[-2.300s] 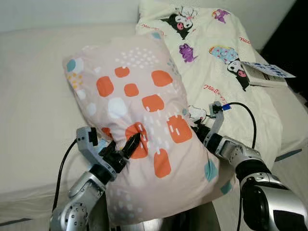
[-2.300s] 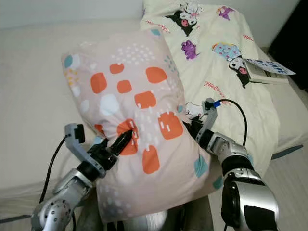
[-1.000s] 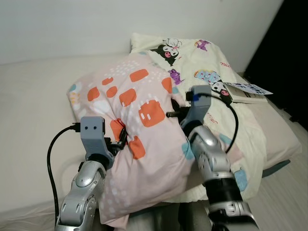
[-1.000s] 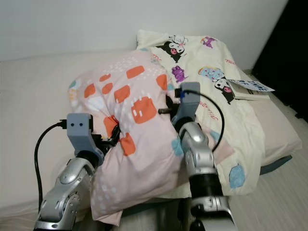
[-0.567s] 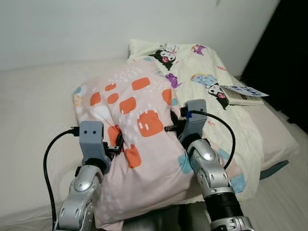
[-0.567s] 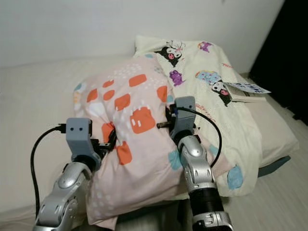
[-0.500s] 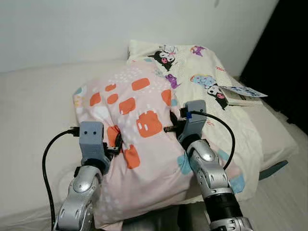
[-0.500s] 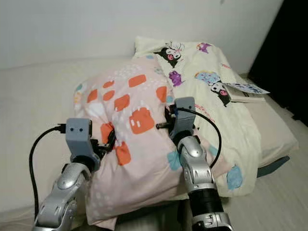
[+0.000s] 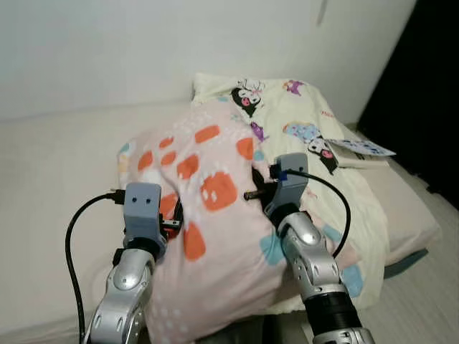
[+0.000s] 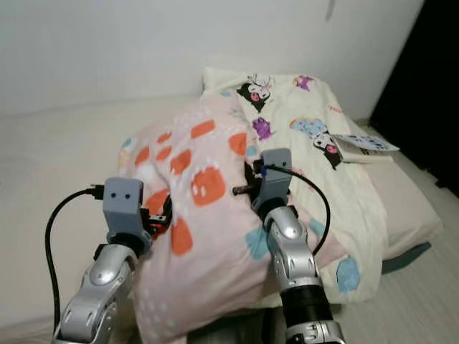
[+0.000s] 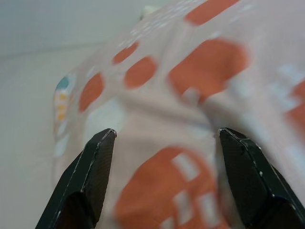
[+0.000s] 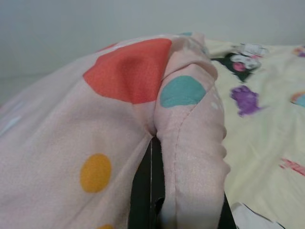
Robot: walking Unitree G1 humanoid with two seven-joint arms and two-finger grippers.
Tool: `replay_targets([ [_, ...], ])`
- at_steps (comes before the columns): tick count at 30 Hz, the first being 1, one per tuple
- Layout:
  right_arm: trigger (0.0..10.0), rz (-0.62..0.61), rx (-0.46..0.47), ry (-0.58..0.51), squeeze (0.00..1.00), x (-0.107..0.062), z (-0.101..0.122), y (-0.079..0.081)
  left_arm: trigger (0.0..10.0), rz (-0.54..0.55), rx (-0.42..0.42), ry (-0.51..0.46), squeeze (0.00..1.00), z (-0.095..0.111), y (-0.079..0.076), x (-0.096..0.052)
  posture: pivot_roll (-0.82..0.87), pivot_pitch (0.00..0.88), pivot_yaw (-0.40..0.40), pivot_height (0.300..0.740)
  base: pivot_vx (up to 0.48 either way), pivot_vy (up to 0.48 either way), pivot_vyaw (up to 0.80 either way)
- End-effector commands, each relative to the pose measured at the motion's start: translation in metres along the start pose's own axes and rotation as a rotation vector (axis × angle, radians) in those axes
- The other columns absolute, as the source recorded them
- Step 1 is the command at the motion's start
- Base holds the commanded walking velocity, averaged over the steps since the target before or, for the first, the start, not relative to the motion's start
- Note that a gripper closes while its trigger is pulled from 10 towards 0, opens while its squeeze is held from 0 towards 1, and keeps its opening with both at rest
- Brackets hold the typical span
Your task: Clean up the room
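1. Gripping pink pillow (image 9: 215, 208) from both sides, above bed (image 9: 50, 172).
2. Left gripper (image 11: 162, 138) fingers spread wide against fabric.
3. Right gripper (image 12: 152, 191) pinched tight on pillow edge.
4. Cartoon-print blanket (image 9: 315, 143) beside pillow; red lettering unreadable.
5. Booklet (image 9: 362, 147) text illegible.

Pillow (image 9: 215, 215) fabric buries the right end effector (image 12: 152, 191) fingertips.

Bare mattress (image 9: 50, 165) lies open leftward — cartoon quilt (image 9: 315, 143) and book (image 9: 362, 149) crowd the right.
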State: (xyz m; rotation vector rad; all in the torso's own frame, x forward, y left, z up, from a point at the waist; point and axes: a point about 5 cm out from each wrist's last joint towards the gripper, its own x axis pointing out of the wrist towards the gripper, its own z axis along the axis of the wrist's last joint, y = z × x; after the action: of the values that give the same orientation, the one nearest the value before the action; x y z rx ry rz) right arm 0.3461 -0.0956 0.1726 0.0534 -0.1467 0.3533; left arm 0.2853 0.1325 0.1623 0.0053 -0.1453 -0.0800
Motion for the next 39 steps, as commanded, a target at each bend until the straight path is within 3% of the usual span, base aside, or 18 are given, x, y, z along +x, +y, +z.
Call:
replay_targets([
  [1, 10.0, 0.014, -0.002, -0.060, 0.00, 0.001, 0.009, 0.003, 10.0, -0.007, -0.005, -0.015, 0.00, 0.002, -0.002, -0.001, -0.05, 0.097, -0.044, 0.651, 0.000, 0.000, 0.00],
  [14, 10.0, 0.020, -0.014, -0.067, 0.00, 0.001, 0.011, 0.003, 10.0, -0.012, -0.001, -0.021, 0.00, 0.001, -0.004, -0.002, -0.05, 0.096, -0.048, 0.696, 0.000, 0.000, 0.00],
  [23, 10.0, 0.005, -0.018, -0.090, 0.00, 0.003, 0.018, -0.001, 10.0, 0.009, -0.045, -0.016, 0.00, -0.001, -0.004, -0.006, -0.06, 0.085, -0.050, 0.738, 0.000, 0.000, 0.00],
  [31, 10.0, -0.019, 0.013, -0.125, 0.00, 0.006, 0.029, -0.006, 10.0, 0.015, -0.066, 0.002, 0.00, -0.005, -0.004, -0.010, -0.05, 0.086, -0.046, 0.740, 0.000, 0.000, 0.00],
  [39, 10.0, -0.045, 0.061, -0.103, 0.00, 0.006, 0.022, -0.008, 10.0, 0.028, -0.050, 0.005, 0.00, -0.007, -0.001, -0.009, -0.05, 0.085, -0.044, 0.740, 0.000, 0.000, 0.00],
])
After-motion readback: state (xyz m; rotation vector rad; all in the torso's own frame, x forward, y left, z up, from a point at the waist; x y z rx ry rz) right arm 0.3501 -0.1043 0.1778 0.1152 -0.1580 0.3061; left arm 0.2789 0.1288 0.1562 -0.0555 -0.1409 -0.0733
